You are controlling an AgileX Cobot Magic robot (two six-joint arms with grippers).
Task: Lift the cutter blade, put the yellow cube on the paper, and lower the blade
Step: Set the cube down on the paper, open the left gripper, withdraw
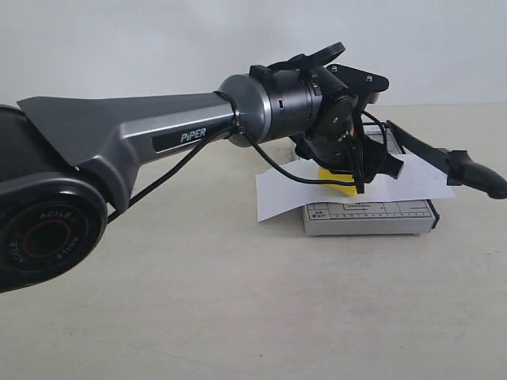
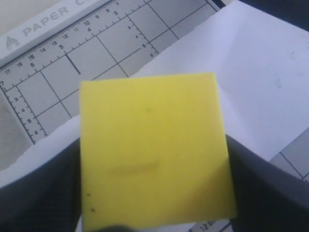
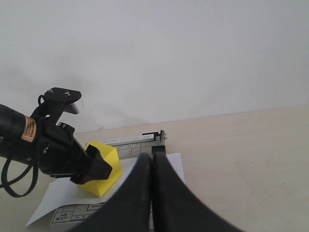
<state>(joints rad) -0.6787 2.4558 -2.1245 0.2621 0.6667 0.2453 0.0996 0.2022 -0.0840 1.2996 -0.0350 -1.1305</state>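
Filling left wrist view only: yellow cube point(image 2: 154, 152)

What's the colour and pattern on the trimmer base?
The base is grey, printed with a black ruled grid and numbered scales along its edges. It shows best in the left wrist view.

We record a plain off-white wall point(image 1: 158, 39) closing the scene behind the work surface. It is unmarked and uniform in tone in both the exterior and right wrist views (matte in finish, with a slightly cooler, bluish cast in the exterior view). The work surface is a pale beige table top point(image 1: 238, 309), smooth and faintly mottled, which runs back to meet the wall along a straight, level line. We find the light soft and even, leaving only faint, blurred shadows on the table top and the wall somewhat dimmer just above that line.
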